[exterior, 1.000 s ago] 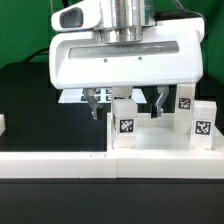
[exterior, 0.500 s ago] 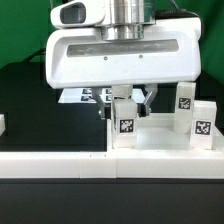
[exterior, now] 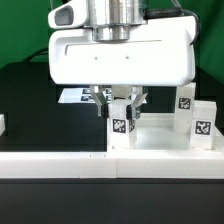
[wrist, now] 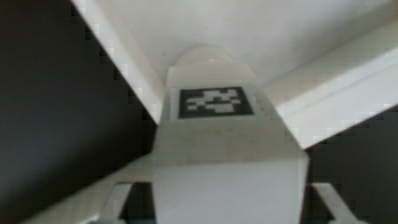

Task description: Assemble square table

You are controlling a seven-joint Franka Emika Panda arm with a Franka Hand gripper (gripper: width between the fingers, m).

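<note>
A white table leg (exterior: pixel 121 128) with a black-and-white tag stands by the white square tabletop (exterior: pixel 160 138), just behind the long low wall. My gripper (exterior: pixel 118 106) reaches down over the leg's upper part, with one finger (exterior: pixel 101 108) on each side, shut on it. The leg leans slightly. In the wrist view the tagged leg (wrist: pixel 217 130) fills the space between the fingers (wrist: pixel 135 198) of the gripper (wrist: pixel 226 205), and the tabletop's rim (wrist: pixel 338 70) lies beyond. Two more tagged legs (exterior: pixel 185 102) (exterior: pixel 203 127) stand at the exterior view's right.
The long white low wall (exterior: pixel 60 162) runs across the front. The marker board (exterior: pixel 72 97) lies behind the gripper on the black table. A small white part (exterior: pixel 2 124) shows at the exterior view's left edge. The large white gripper housing (exterior: pixel 120 55) hides what is behind it.
The fingers have closed from wide apart onto the leg. The gripper and the leg have shifted a little toward the exterior view's left, and the leg now leans slightly.
</note>
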